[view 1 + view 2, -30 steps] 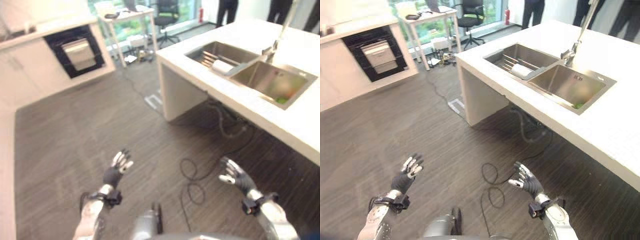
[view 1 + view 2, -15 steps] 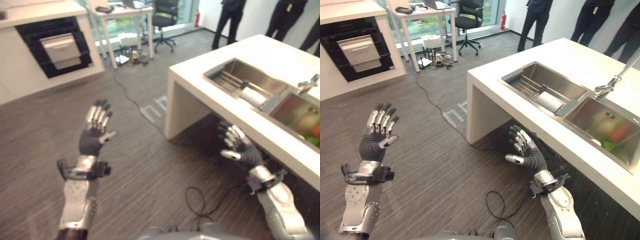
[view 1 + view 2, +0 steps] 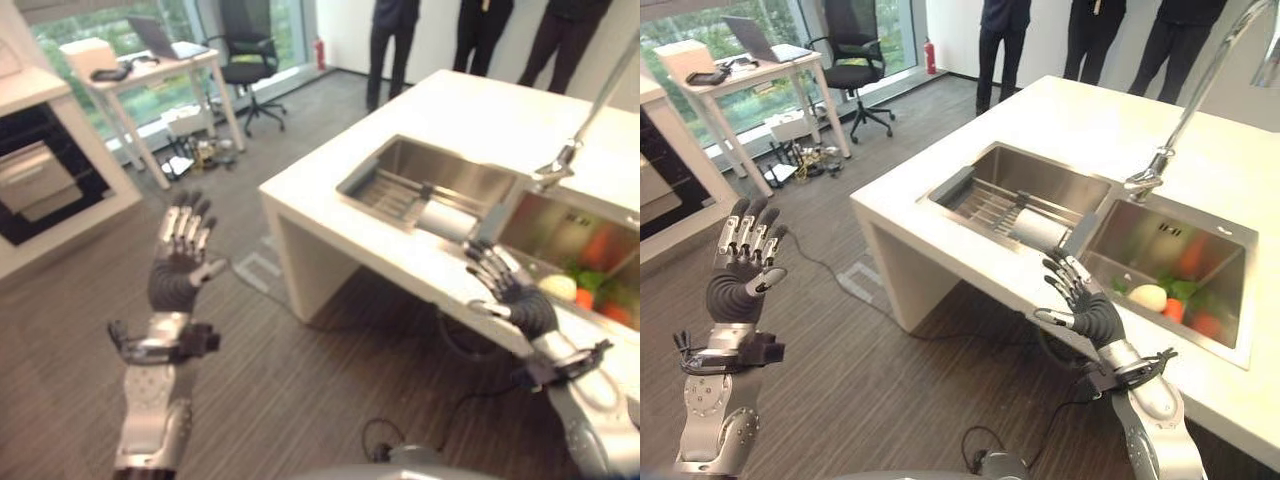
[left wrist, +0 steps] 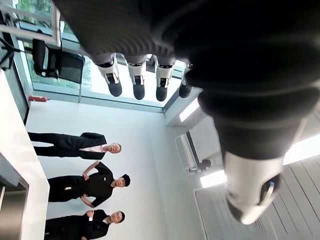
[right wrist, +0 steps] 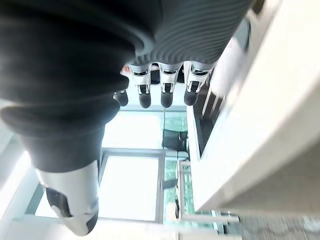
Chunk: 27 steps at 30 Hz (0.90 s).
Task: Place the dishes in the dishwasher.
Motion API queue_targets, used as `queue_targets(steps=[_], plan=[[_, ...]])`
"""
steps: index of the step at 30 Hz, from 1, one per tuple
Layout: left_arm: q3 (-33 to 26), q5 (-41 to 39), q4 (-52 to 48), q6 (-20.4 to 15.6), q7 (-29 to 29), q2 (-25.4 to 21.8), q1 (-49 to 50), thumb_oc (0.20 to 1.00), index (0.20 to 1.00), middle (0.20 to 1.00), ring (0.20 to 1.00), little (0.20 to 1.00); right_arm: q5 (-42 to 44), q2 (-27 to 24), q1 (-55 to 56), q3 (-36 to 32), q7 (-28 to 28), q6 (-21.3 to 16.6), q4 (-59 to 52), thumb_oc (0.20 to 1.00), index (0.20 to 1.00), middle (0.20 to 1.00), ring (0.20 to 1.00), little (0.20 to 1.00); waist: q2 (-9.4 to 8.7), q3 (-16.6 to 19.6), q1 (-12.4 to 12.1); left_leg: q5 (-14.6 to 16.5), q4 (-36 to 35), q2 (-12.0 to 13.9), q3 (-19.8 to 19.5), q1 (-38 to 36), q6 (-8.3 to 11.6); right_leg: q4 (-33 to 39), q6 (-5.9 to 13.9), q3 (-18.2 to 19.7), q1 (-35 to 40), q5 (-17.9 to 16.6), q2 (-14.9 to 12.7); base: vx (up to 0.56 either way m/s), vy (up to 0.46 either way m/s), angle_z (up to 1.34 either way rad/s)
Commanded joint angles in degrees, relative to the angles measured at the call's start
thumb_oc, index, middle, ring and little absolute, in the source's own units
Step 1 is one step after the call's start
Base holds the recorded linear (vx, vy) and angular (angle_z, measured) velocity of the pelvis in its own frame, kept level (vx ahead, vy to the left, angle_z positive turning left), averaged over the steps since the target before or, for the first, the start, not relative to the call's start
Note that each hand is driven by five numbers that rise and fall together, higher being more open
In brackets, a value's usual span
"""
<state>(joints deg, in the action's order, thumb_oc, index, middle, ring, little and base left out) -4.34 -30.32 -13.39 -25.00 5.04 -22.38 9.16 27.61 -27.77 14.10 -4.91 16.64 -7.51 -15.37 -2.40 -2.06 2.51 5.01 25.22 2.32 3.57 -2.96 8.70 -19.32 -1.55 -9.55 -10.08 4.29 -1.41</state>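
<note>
Since half a second ago my view has swung toward the counter (image 3: 1110, 130), and my right hand (image 3: 1085, 312) now sits just off its front edge near the left basin (image 3: 1040, 185). My left hand (image 3: 743, 275) is raised over the floor, well apart. Both hands are spread wide, holding nothing. The dish I want, a white roll-shaped piece (image 3: 1038, 229), lies on the rack in that basin; produce sits in the right basin (image 3: 1170, 260). I judge I should lift my right hand over the rim first, then come down on it squarely.
</note>
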Motion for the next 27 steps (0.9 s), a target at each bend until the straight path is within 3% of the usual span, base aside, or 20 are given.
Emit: queue_targets(steps=[1, 2, 3, 4, 5, 6, 7, 8, 10, 13, 20, 22, 23, 27], plan=[[-0.46, 1.12, -1.67, -4.15, -0.13, -1.52, -1.48, 1.000, 1.000, 1.000, 1.000, 1.000, 2.52, -0.56, -3.65, -0.92, -1.31, -5.69, -2.38, 1.000, 1.000, 1.000, 1.000, 1.000, -2.77, -2.38, -0.73, -13.58, 3.83, -4.83, -0.87, 7.12, -4.75, 2.13, 4.03, 4.87, 2.56, -1.38, -2.39, 0.12, -0.030, -0.64], [-0.57, 1.01, -1.62, -3.67, 0.38, -1.41, -1.79, 1.000, 1.000, 1.000, 1.000, 1.000, 2.17, -0.70, -4.50, -0.98, -2.58, -5.59, -2.59, 1.000, 1.000, 1.000, 1.000, 1.000, -2.92, -2.93, -1.31, -11.42, 2.65, -4.86, -1.44, 9.29, -5.98, 2.13, 4.24, 5.85, 2.88, -1.18, -1.99, 0.19, 0.023, -0.64], [-1.16, 0.66, -1.36, -4.23, 1.03, -1.54, -1.55, 1.000, 1.000, 1.000, 1.000, 1.000, 2.38, -0.81, -5.89, -0.78, -2.69, -5.64, -1.96, 1.000, 1.000, 1.000, 1.000, 1.000, -2.67, -3.06, -1.98, -10.31, -5.77, -4.34, -1.92, 8.02, -6.62, 2.13, 4.85, 6.86, 2.97, -0.84, -1.28, 0.18, 0.134, -0.60], [-2.25, 0.81, -2.37, -4.54, 1.20, -1.78, -0.72, 1.000, 1.000, 1.000, 1.000, 1.000, 2.64, -0.85, -6.67, -1.03, -2.15, -5.27, -2.14, 1.000, 1.000, 1.000, 1.000, 1.000, -1.16, -3.44, -2.45, -6.63, -8.03, -2.73, -3.59, 11.07, -6.87, 2.13, 5.36, 7.70, 3.26, -0.28, 0.39, 0.20, 0.238, -0.70], [-3.28, 0.79, -3.49, -5.39, 1.51, -2.00, 0.36, 1.000, 1.000, 1.000, 1.000, 1.000, 2.67, -1.02, -6.76, -1.11, -2.05, -5.05, -2.67, 1.000, 1.000, 1.000, 1.000, 1.000, -0.08, -3.49, -3.41, -4.10, -8.03, -2.64, -7.73, 14.05, -6.54, 2.13, 5.66, 9.07, 3.95, 0.45, 1.73, 0.17, 0.246, -0.98], [-3.96, 0.86, -4.08, -6.22, 1.66, -2.05, 0.75, 1.000, 1.000, 1.000, 1.000, 1.000, 2.78, -1.05, -6.48, -1.20, -1.85, -5.24, -2.98, 1.000, 1.000, 1.000, 1.000, 1.000, 0.43, -3.33, -3.74, -7.88, -8.03, -2.79, -9.29, 14.63, -5.96, 2.13, 5.49, 9.89, 4.01, 0.55, 2.36, 0.17, 0.231, -1.18], [-4.47, 1.11, -4.43, -6.48, 1.00, -2.11, 0.64, 1.000, 1.000, 1.000, 1.000, 1.000, 2.98, -1.70, -6.47, -1.11, -1.78, -5.02, -3.27, 1.000, 1.000, 1.000, 1.000, 1.000, 0.00, -2.82, -4.02, -3.99, -8.03, -4.69, -10.88, 13.91, -6.94, 2.13, 5.98, 10.73, 3.50, 0.63, 1.47, 0.12, 0.218, -1.56], [-4.33, 1.59, -4.78, -6.30, 0.58, -2.07, -0.07, 1.000, 1.000, 1.000, 1.000, 1.000, 2.74, -1.74, -6.58, -1.42, -2.20, -4.24, -3.71, 1.000, 1.000, 1.000, 1.000, 1.000, 0.30, -2.35, -3.54, -1.76, -8.03, -4.65, -10.76, 13.87, -7.03, 2.13, 6.14, 10.48, 3.45, 0.51, 1.02, 0.11, 0.251, -1.70], [-4.83, 2.10, -5.31, -5.13, 0.68, -2.77, -2.23, 1.000, 1.000, 1.000, 1.000, 1.000, 3.82, -1.78, -5.37, -2.86, -2.63, -2.79, -5.20, 1.000, 1.000, 1.000, 1.000, 1.000, 0.51, -0.89, -2.02, 0.50, -8.03, -4.72, -10.11, 12.21, -7.05, 2.13, 7.08, 10.03, 2.80, 0.41, -0.38, 0.17, 0.278, -1.41], [-5.51, 2.96, -6.84, -4.18, 0.95, -3.81, -2.38, 1.000, 1.000, 1.000, 1.000, 1.000, 3.88, -0.98, -2.77, -4.85, -2.52, -1.47, -7.15, 1.000, 1.000, 1.000, 1.000, 1.000, 0.59, 0.23, -0.87, 1.40, -8.03, -4.70, -8.19, 11.88, -7.54, 2.13, 8.00, 9.98, 2.61, -0.15, -1.67, 0.14, 0.224, -0.49], [-5.89, 6.28, -8.06, -2.40, 1.26, -5.36, -2.34, 1.000, 1.000, 1.000, 1.000, 1.000, 2.83, 0.88, -2.79, -4.91, -5.68, 0.49, -6.97, 1.000, 1.000, 1.000, 1.000, 1.000, 0.70, 0.43, -0.73, 2.53, -8.03, -5.11, -6.32, 11.26, -9.01, 2.13, 9.08, 9.01, 2.19, -1.77, -3.70, 0.04, 0.159, 0.13], [-5.97, 8.40, -7.34, -0.93, 0.29, -6.56, -2.26, 1.000, 1.000, 1.000, 1.000, 1.000, 3.09, 1.02, -4.44, -3.76, -5.30, 1.37, -6.16, 1.000, 1.000, 1.000, 1.000, 1.000, 0.74, 0.28, -1.68, 2.18, -8.03, -4.26, -4.66, 11.14, -8.60, 2.13, 9.58, 4.80, 2.40, -2.70, -4.78, -0.07, 0.050, -0.35], [-6.26, 11.30, -6.64, -1.24, -1.26, -7.56, -2.73, 1.000, 1.000, 1.000, 1.000, 1.000, 2.07, 0.94, -6.99, -2.05, -4.73, 1.96, -4.87, 1.000, 1.000, 1.000, 1.000, 1.000, 0.88, 0.30, -3.08, 2.46, -8.03, -3.33, -2.37, 11.05, -8.17, 2.13, 9.82, 0.35, 2.24, -2.00, -6.38, -0.11, 0.002, -1.21], [-6.28, 19.29, -6.75, 1.95, -4.30, -9.75, -4.56, 1.000, 1.000, 1.000, 1.000, 1.000, 2.04, -1.18, -10.13, -0.95, -6.20, 3.71, -3.80, 1.000, 1.000, 1.000, 1.000, 1.000, 0.83, 0.98, -3.72, 3.29, -8.03, -2.68, -0.26, 10.80, -8.10, 2.13, 9.56, 0.22, 1.88, -0.91, -6.41, -0.06, -0.064, -0.72]])
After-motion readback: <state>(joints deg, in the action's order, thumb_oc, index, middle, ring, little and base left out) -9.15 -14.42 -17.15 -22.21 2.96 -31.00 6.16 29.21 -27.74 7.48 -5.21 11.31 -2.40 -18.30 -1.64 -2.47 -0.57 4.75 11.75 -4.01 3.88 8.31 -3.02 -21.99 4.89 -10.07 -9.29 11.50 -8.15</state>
